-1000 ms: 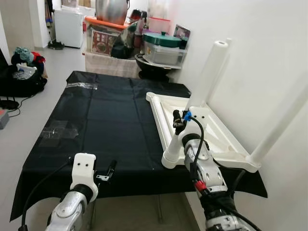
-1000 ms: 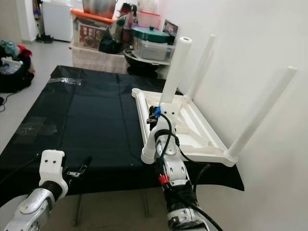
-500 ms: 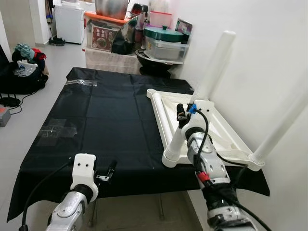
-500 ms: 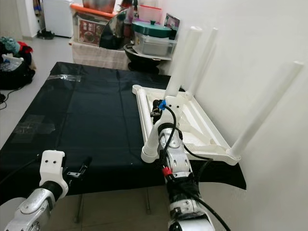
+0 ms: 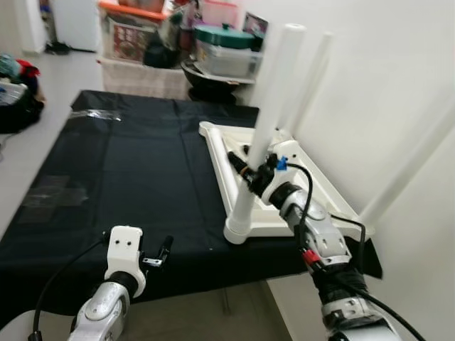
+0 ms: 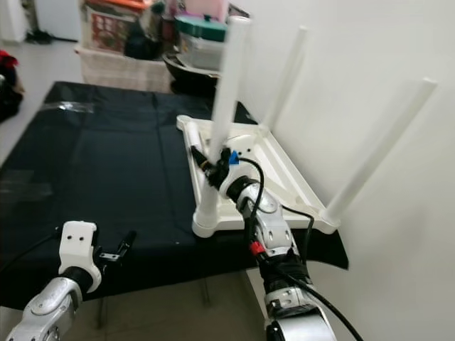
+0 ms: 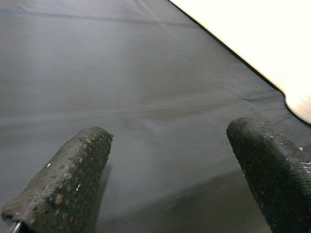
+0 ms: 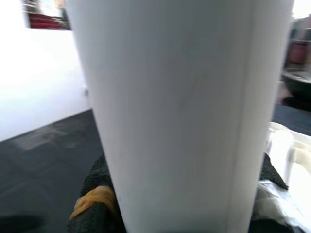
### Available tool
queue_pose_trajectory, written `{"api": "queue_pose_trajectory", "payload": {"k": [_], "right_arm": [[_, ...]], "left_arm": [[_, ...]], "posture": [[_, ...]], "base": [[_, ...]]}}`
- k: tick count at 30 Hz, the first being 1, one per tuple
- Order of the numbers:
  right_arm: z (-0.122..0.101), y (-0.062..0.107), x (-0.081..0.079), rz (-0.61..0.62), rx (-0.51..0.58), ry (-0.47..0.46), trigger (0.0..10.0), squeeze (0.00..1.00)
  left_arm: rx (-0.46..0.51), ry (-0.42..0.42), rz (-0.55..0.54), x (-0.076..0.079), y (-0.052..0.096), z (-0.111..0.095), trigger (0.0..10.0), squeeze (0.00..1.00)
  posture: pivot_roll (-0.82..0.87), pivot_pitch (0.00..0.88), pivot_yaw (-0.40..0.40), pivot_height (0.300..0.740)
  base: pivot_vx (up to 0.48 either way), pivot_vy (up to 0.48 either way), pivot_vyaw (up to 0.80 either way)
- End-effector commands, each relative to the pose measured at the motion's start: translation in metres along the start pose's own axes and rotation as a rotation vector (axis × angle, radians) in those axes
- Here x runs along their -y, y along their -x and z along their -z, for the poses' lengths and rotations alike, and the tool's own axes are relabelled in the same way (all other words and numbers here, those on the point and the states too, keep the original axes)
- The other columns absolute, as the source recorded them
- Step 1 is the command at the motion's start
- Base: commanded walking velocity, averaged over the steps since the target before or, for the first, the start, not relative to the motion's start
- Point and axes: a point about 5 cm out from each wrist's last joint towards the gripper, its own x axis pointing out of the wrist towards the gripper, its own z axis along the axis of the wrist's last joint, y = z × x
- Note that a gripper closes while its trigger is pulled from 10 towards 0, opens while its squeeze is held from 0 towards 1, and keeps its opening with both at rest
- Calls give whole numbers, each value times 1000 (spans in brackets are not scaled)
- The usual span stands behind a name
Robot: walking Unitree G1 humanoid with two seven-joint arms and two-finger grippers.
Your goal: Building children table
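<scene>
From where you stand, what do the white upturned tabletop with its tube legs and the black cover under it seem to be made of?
The white upturned tabletop and the white tube leg held in the right gripper look like moulded plastic: one even white, smooth, slightly glossy, with ribs in the underside. The black cover looks like thin plastic sheet, perhaps coated cloth: fold creases, dull sheen, taped patches.
</scene>
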Motion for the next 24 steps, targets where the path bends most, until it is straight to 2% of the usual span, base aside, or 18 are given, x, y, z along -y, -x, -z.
{"api": "queue_pose_trajectory", "payload": {"k": [1,7,13,24], "right_arm": [[28,-2,-22,-160,-81,-137,10000,0],[29,-3,-34,-279,-83,-169,10000,0],[30,1,-48,-505,-102,-262,10000,0],[24,1,-54,-629,-91,-289,10000,0]], "left_arm": [[-8,3,2,2,1,1,10000,0],[-9,6,0,3,2,2,10000,0],[-13,10,3,5,3,3,10000,0],[-16,11,0,4,3,3,10000,0]], "posture": [[170,0,-199,740],[181,0,-204,740],[186,0,-212,740],[189,0,-212,740]], "base": [[0,0,0],[0,0,0],[0,0,0],[0,0,0]]}}
